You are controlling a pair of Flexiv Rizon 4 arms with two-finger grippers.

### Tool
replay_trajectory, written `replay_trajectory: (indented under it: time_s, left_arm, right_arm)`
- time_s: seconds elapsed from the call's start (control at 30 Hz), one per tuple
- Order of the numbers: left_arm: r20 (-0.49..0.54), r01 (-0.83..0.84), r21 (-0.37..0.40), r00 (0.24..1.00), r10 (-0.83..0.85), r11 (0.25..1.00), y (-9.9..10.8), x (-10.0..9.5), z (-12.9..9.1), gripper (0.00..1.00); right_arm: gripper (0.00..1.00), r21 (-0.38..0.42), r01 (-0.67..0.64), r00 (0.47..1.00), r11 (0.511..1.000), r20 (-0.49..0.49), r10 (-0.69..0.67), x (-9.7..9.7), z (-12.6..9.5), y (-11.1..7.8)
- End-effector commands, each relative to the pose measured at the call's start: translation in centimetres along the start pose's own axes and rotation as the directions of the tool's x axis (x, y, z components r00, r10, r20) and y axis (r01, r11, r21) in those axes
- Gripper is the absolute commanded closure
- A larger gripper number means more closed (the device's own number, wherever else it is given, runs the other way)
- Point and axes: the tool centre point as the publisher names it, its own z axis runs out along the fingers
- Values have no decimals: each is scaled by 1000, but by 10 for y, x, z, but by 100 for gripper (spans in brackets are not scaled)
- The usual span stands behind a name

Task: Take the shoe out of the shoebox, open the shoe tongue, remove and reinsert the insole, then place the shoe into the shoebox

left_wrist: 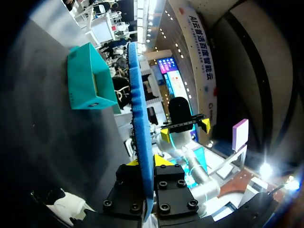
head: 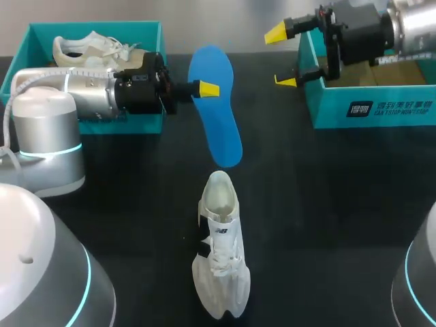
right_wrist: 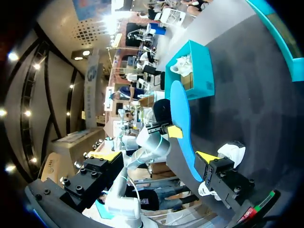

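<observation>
Insole (head: 219, 119), blue, pinched at its edge by left gripper (head: 208, 89), off the table (head: 327, 204) | right gripper (head: 281, 58) spread wide over right shoebox (head: 371, 109) | white shoe (head: 219, 252) on table, heel toward insole.

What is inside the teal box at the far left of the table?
A white shoe lies inside the left shoebox. My left arm covers the box's near part, so anything else there is hidden.

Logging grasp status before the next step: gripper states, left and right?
Left gripper: closed on the blue insole.
Right gripper: open, holding nothing.
</observation>
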Motion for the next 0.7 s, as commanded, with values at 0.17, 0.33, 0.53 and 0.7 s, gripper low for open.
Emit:
replay_trajectory:
  time_s: [0.17, 0.33, 0.53, 0.7]
  left_arm:
    - [0, 0, -1, 1000, 0, 1000, 0, 0, 0, 100]
    - [0, 0, -1, 1000, 0, 1000, 0, 0, 0, 100]
    - [0, 0, -1, 1000, 0, 1000, 0, 0, 0, 100]
    - [0, 0, -1, 1000, 0, 1000, 0, 0, 0, 100]
  right_arm:
    - [0, 58, -100, 884, 993, 464, 62, 24, 4, -3]
    - [0, 74, -129, 797, 989, 601, 59, 18, 10, -8]
    - [0, 93, -72, 709, 993, 705, -15, 25, 19, -18]
    - [0, 130, -33, 628, 991, 774, -81, 38, 36, -25]
